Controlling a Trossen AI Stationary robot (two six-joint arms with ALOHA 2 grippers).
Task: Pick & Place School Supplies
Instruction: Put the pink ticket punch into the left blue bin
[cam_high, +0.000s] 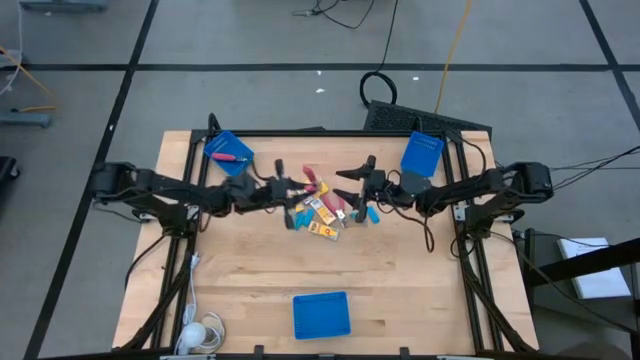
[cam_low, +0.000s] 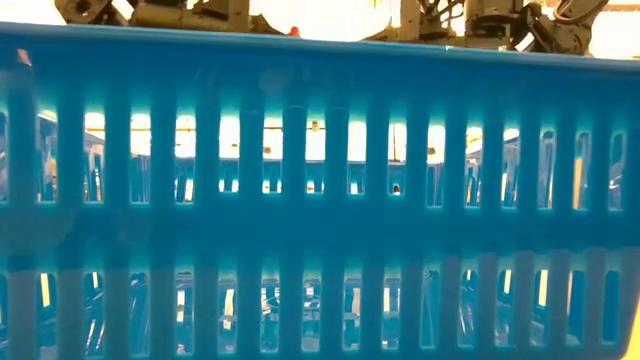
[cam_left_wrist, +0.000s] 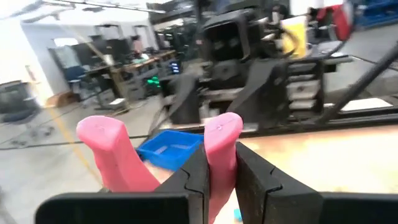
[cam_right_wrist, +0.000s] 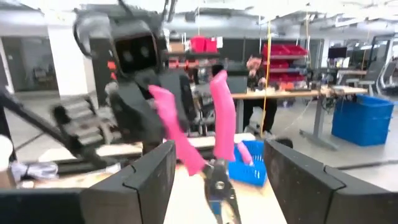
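- Pliers (cam_left_wrist: 211, 155) with pink handles are held up above the middle of the table, between the two arms.
- Left gripper (cam_left_wrist: 217, 186) is pinching one pink handle of the pliers; its two dark fingers (cam_left_wrist: 261, 180) press on both sides of the handle. The other handle stands free beside it.
- Right gripper (cam_right_wrist: 217, 180) faces the left one across the pliers. Its fingers (cam_right_wrist: 298, 180) are spread wide and do not touch the pliers, whose metal jaws point toward its camera.
- Pile of supplies (cam_high: 322, 215) lies on the wooden table (cam_high: 400, 280) under and between the two grippers: small yellow-orange packs (cam_high: 322, 228) and light-blue pieces (cam_high: 372, 215) close together.
- Blue bin (cam_high: 228, 150) at the far left of the table holds a pink item inside.
- Second blue bin (cam_high: 421, 152) stands at the far right side, near the right arm.
- Third blue bin (cam_high: 321, 314) stands at the near edge of the table; in the low view its slotted wall (cam_low: 320, 200) fills almost everything.
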